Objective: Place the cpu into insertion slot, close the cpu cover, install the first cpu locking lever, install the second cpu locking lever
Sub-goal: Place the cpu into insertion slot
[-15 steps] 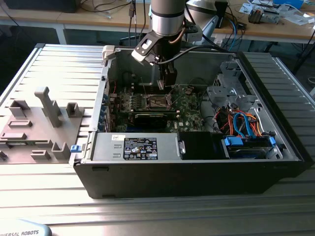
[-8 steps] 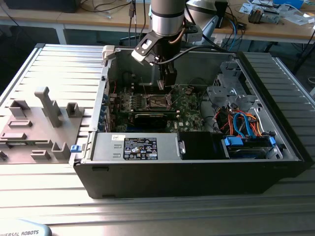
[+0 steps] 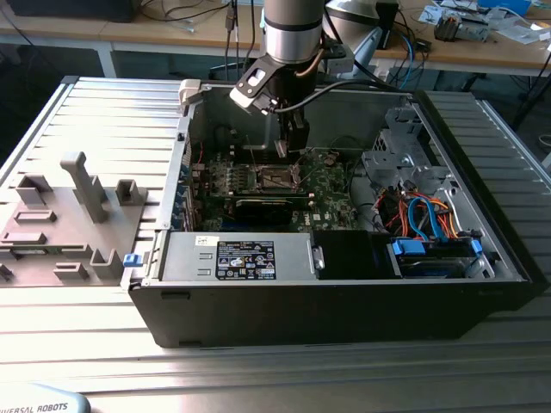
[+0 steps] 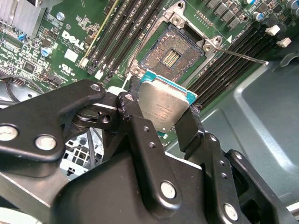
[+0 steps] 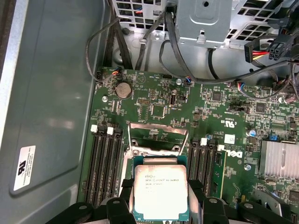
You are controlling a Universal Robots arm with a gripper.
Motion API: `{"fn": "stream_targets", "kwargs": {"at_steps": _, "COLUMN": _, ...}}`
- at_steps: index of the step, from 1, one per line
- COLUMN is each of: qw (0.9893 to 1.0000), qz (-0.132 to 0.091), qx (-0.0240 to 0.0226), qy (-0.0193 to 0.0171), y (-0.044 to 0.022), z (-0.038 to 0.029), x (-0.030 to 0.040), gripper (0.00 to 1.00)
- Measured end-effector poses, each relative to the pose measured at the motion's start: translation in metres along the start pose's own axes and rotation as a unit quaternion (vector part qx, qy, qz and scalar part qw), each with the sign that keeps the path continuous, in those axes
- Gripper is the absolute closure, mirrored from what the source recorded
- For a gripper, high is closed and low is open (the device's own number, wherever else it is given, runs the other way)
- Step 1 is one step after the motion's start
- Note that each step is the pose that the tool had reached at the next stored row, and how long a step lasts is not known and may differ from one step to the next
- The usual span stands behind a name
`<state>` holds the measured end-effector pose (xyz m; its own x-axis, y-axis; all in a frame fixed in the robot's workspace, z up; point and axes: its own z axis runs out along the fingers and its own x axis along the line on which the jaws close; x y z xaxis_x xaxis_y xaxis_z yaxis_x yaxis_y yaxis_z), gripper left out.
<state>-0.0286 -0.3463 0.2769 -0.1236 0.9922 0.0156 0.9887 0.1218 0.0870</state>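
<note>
My gripper (image 3: 289, 153) hangs inside the open computer case, just above the insertion slot (image 3: 277, 178). In both wrist views it is shut on the cpu (image 4: 163, 103), a flat square chip with a silver-grey top, pinched at two opposite edges by the black fingers (image 4: 134, 109). The cpu (image 5: 160, 192) is in the air, tilted, apart from the socket. The insertion slot (image 4: 171, 56) lies open below it, its dark contact field bare inside a silvery rim. The cpu cover (image 5: 158, 131) stands raised beside the socket. A thin metal locking lever (image 4: 243, 56) sticks out free beside the socket.
Black memory slots (image 4: 135, 35) flank the socket on both sides. A long black expansion card (image 3: 258, 206), the power supply (image 3: 245, 258), a drive cage (image 3: 398, 159) and blue and orange cables (image 3: 422, 215) crowd the case. A grey fixture plate (image 3: 69, 215) lies at the exterior view's left.
</note>
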Motion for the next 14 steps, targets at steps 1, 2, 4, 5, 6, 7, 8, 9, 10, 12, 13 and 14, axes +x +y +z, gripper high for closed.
{"fn": "stream_targets", "kwargs": {"at_steps": 1, "qw": 1.0, "qz": 0.0, "qx": 0.0, "qy": 0.0, "y": 0.0, "z": 0.0, "x": 0.0, "gripper": 0.46}}
{"fn": "stream_targets", "kwargs": {"at_steps": 2, "qw": 1.0, "qz": 0.001, "qx": 0.0, "qy": -0.0001, "y": 0.0, "z": 0.0001, "x": 0.0, "gripper": 0.46}}
{"fn": "stream_targets", "kwargs": {"at_steps": 4, "qw": 1.0, "qz": 0.001, "qx": 0.0, "qy": -0.0001, "y": 0.0, "z": 0.0002, "x": 0.0, "gripper": 0.46}}
{"fn": "stream_targets", "kwargs": {"at_steps": 5, "qw": 1.0, "qz": 0.001, "qx": 0.0, "qy": -0.0002, "y": 0.0, "z": 0.0002, "x": 0.0, "gripper": 0.46}}
{"fn": "stream_targets", "kwargs": {"at_steps": 6, "qw": 1.0, "qz": 0.002, "qx": 0.0, "qy": -0.0002, "y": 0.0, "z": 0.0002, "x": 0.0, "gripper": 0.46}}
{"fn": "stream_targets", "kwargs": {"at_steps": 7, "qw": 1.0, "qz": 0.002, "qx": 0.0, "qy": -0.0003, "y": 0.0, "z": 0.0003, "x": 0.0, "gripper": 0.46}}
{"fn": "stream_targets", "kwargs": {"at_steps": 8, "qw": 1.0, "qz": 0.002, "qx": 0.0, "qy": -0.0003, "y": 0.0, "z": 0.0003, "x": 0.0, "gripper": 0.46}}
{"fn": "stream_targets", "kwargs": {"at_steps": 9, "qw": 1.0, "qz": 0.002, "qx": 0.0, "qy": -0.0003, "y": 0.0, "z": 0.0004, "x": 0.0, "gripper": 0.46}}
{"fn": "stream_targets", "kwargs": {"at_steps": 10, "qw": 1.0, "qz": 0.003, "qx": 0.0, "qy": -0.0003, "y": 0.0, "z": 0.0004, "x": 0.0, "gripper": 0.46}}
{"fn": "stream_targets", "kwargs": {"at_steps": 12, "qw": 1.0, "qz": 0.003, "qx": 0.0, "qy": -0.0004, "y": 0.0, "z": 0.0005, "x": 0.0, "gripper": 0.46}}
{"fn": "stream_targets", "kwargs": {"at_steps": 13, "qw": 1.0, "qz": 0.004, "qx": 0.0, "qy": -0.0004, "y": -0.0001, "z": 0.0005, "x": 0.0, "gripper": 0.46}}
{"fn": "stream_targets", "kwargs": {"at_steps": 14, "qw": 1.0, "qz": 0.004, "qx": 0.0, "qy": -0.0004, "y": 0.0, "z": 0.0005, "x": 0.0, "gripper": 0.46}}
